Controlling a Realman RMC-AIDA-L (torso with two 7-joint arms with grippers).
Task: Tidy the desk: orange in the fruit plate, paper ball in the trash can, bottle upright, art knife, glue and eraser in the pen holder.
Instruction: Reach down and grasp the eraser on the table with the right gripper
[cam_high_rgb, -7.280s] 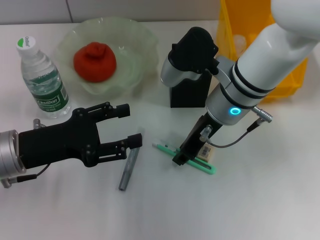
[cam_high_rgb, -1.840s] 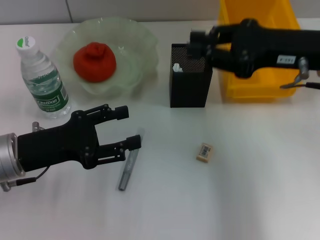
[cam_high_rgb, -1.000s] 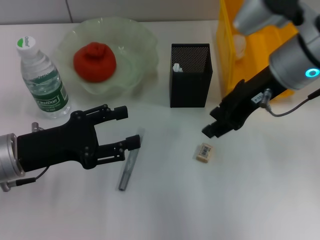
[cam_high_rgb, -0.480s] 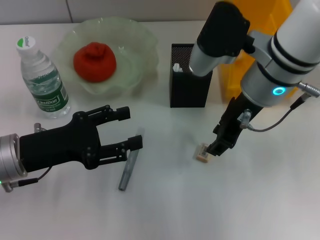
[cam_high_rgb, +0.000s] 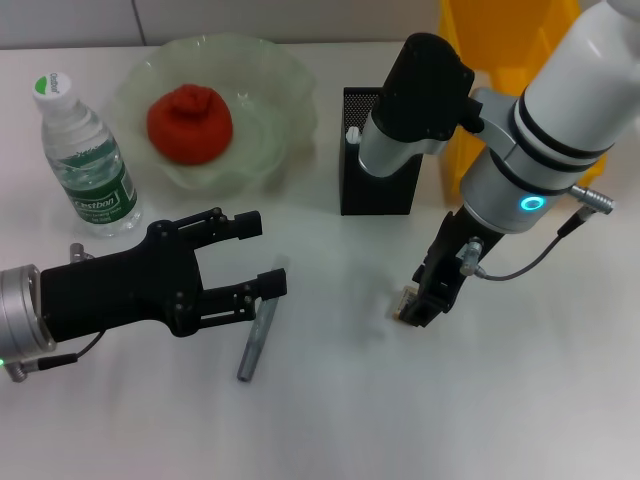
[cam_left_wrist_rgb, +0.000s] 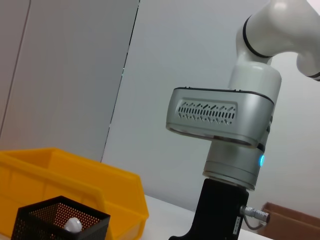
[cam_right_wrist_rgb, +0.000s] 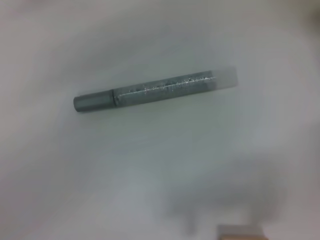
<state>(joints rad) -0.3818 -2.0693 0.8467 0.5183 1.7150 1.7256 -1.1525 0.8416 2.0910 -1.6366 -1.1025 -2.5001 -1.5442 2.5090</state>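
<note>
The orange (cam_high_rgb: 190, 122) lies in the fruit plate (cam_high_rgb: 290, 75), and the bottle (cam_high_rgb: 85, 160) stands upright at the far left. In the pen holder (cam_high_rgb: 372, 190) the white tip of the art knife (cam_high_rgb: 352, 133) shows. My right gripper (cam_high_rgb: 420, 303) is low above the desk (cam_high_rgb: 330, 420) over the eraser (cam_high_rgb: 406, 296), which it mostly covers. On the desk lies the glue (cam_high_rgb: 259, 332), with my left gripper (cam_high_rgb: 262, 253) open just above and left of it. The right wrist view shows the glue (cam_right_wrist_rgb: 155, 90) and an edge of the eraser (cam_right_wrist_rgb: 240, 232). The paper ball is hidden.
The yellow trash can (cam_high_rgb: 500, 30) stands at the back right behind my right arm, and appears again as the trash can (cam_left_wrist_rgb: 75, 180) behind the pen holder (cam_left_wrist_rgb: 60, 220) in the left wrist view. My right arm's wrist hangs over the pen holder.
The art knife went from the desk into the pen holder. My right gripper then swung from the pen holder down to just over the eraser. The left arm stayed put.
</note>
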